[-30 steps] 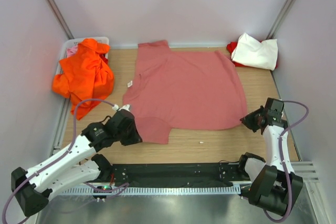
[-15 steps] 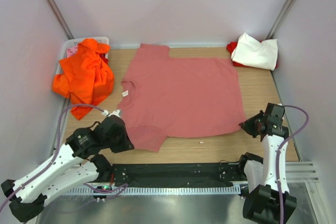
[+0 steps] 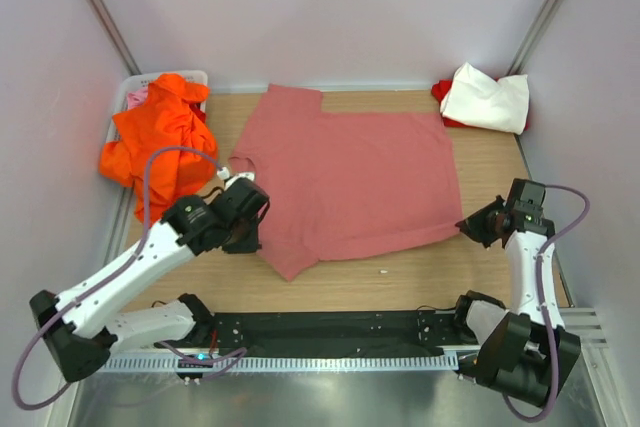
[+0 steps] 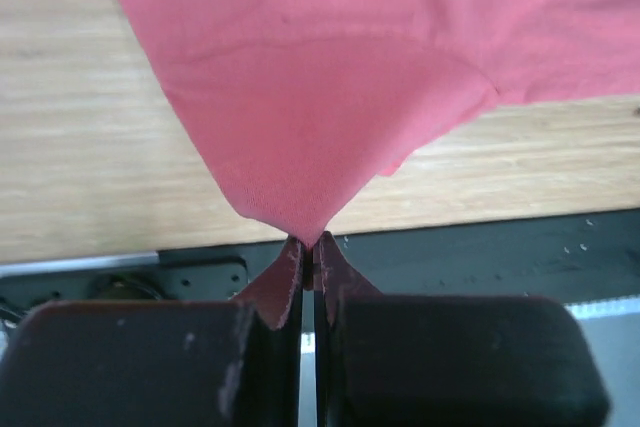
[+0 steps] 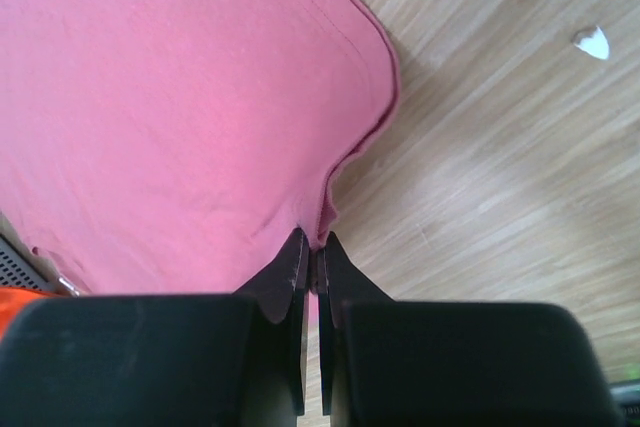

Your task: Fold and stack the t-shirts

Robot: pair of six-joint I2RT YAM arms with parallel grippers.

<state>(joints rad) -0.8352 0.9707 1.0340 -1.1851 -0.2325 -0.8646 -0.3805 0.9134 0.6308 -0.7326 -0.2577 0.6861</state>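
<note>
In the middle of the wooden surface (image 3: 500, 177): the salmon-pink t-shirt (image 3: 350, 177), spread mostly flat, collar toward the left side, hem toward the right. Near-left part of it, by the sleeve, drawn up into a peak and lifted off the wood.

At that peak, the left end effector (image 4: 310, 247) — fingers pressed together, clamped on the cloth. Fans out wide from the tips, this cloth, back toward the rest of the shirt.

At the near-right hem corner, the right end effector (image 5: 313, 245). Pinches the very edge of the same shirt, fingers together, low over the wood. Beside it, the hem flat on the surface with a small curl.

At the far-left edge, a white basket (image 3: 195, 76), with the orange t-shirt (image 3: 160, 142) crumpled over its rim and spilling onto the surface; a bit of lighter pink cloth (image 3: 137, 97) inside.

In the far-right corner, the white t-shirt (image 3: 487, 97), loosely bundled, on top of the red t-shirt (image 3: 440, 92) — only an edge of the red visible.

Near the front, just apart from the salmon-pink cloth, a small white scrap (image 3: 383, 271).
</note>
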